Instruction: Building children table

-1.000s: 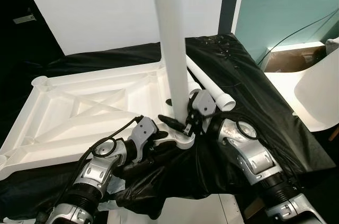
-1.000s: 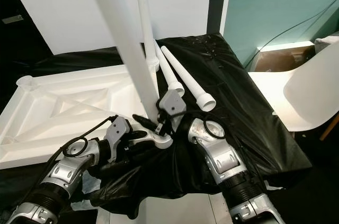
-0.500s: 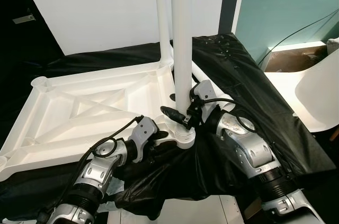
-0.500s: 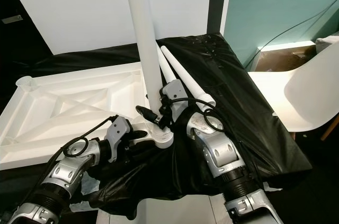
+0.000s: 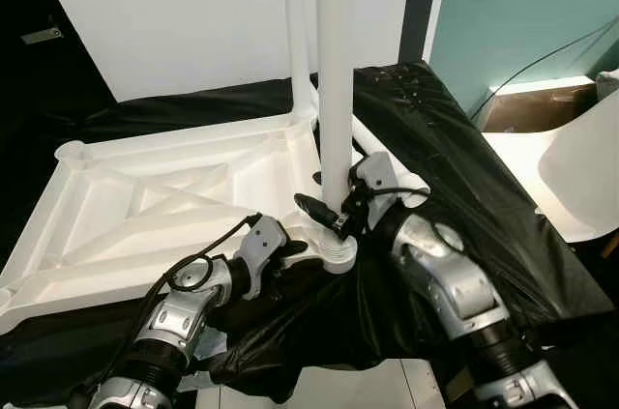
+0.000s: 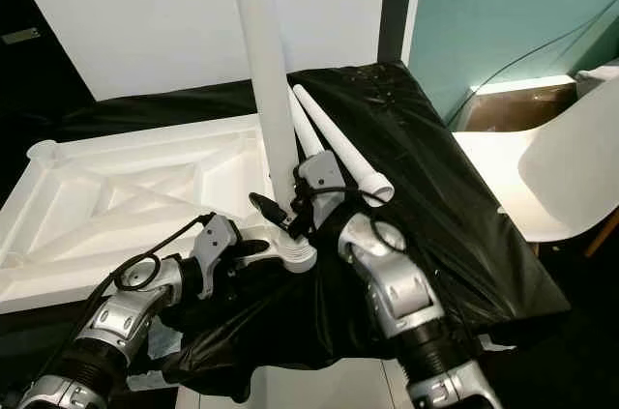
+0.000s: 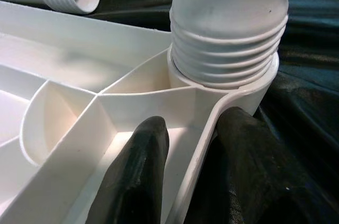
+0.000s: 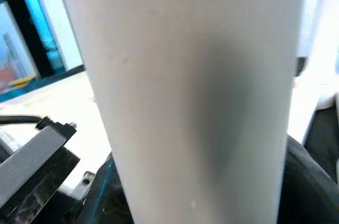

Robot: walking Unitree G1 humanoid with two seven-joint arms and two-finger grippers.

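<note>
There are no words, numbers, labels or signs to read in any of these pictures.

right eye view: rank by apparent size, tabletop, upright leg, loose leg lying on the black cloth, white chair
1. Tabletop.
2. Upright leg, though it stands nearest the camera, which inflates it.
3. White chair, cut off by the frame edge, so unsure against the upright leg.
4. Loose leg.
</note>
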